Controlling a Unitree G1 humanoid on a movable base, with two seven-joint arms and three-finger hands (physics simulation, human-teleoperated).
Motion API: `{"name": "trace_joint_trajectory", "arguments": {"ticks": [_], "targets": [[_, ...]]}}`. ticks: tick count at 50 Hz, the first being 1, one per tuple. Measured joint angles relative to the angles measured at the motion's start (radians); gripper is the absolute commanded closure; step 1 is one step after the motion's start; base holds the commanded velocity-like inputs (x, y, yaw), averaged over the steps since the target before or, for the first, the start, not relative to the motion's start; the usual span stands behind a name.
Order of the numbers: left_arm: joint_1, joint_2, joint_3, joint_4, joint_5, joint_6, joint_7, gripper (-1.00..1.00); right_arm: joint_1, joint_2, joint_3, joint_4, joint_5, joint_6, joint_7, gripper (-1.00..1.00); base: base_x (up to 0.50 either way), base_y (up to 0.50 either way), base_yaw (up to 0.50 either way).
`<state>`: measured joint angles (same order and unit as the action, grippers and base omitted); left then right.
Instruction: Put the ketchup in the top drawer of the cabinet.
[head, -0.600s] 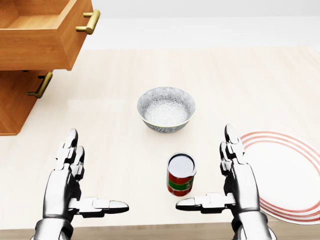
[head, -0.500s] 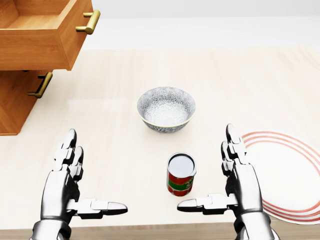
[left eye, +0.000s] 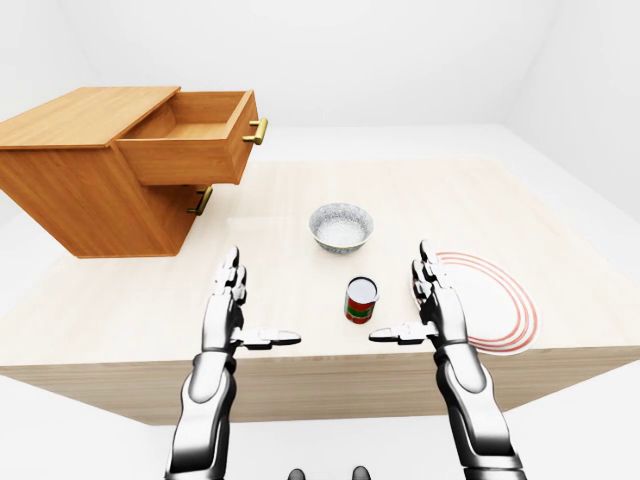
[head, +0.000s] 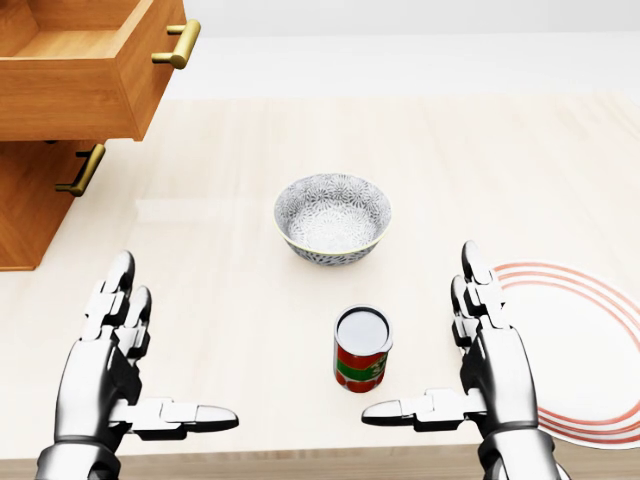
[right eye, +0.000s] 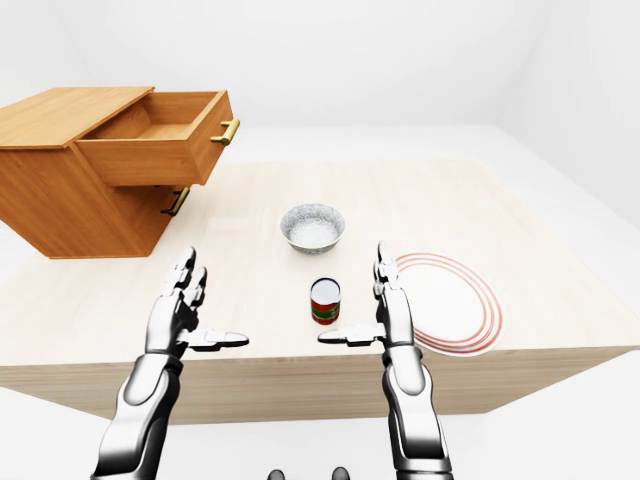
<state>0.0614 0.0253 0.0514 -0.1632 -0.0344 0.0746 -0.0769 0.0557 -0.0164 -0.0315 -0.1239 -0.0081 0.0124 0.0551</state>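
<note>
Both arms were glossy silver metal with dark joints. The left hand (head: 110, 375) and right hand (head: 480, 370) had several segmented fingers each.

one can (head: 361, 349), one bowl (head: 332, 217), one plate (head: 580, 345), one cabinet (left eye: 95, 170)

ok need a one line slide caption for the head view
Both silver multi-finger hands, left and right, open beside the small red can with a silver lid; patterned grey bowl beyond, wooden top drawer open.
</note>
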Motion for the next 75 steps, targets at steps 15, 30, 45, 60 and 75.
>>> {"name": "trace_joint_trajectory", "arguments": {"ticks": [15, 30, 45, 60, 75], "targets": [[0.062, 0.009, 0.056, -0.261, -0.057, 0.013, -0.048, -1.00, 0.113, 0.002, 0.007, -0.315, -0.024, 0.075, 0.011, -1.00, 0.00, 0.00, 0.00], [0.162, -0.012, 0.173, -0.644, -0.169, 0.013, -0.133, -1.00, 0.303, 0.032, -0.008, -0.824, -0.059, 0.075, 0.073, -1.00, 0.00, 0.00, 0.00], [0.205, -0.044, 0.284, -0.859, -0.267, 0.013, -0.191, -1.00, 0.397, 0.045, -0.015, -0.923, -0.074, 0.075, 0.097, -1.00, 0.00, 0.00, 0.00], [0.220, -0.060, 0.322, -0.884, -0.299, 0.013, -0.215, -1.00, 0.411, 0.057, -0.020, -0.923, -0.094, 0.075, 0.107, -1.00, 0.00, 0.50, 0.00], [0.217, -0.060, 0.341, -0.884, -0.315, 0.013, -0.217, -1.00, 0.407, 0.056, -0.004, -0.923, -0.105, 0.075, 0.106, -1.00, 0.00, 0.50, 0.00]]}}
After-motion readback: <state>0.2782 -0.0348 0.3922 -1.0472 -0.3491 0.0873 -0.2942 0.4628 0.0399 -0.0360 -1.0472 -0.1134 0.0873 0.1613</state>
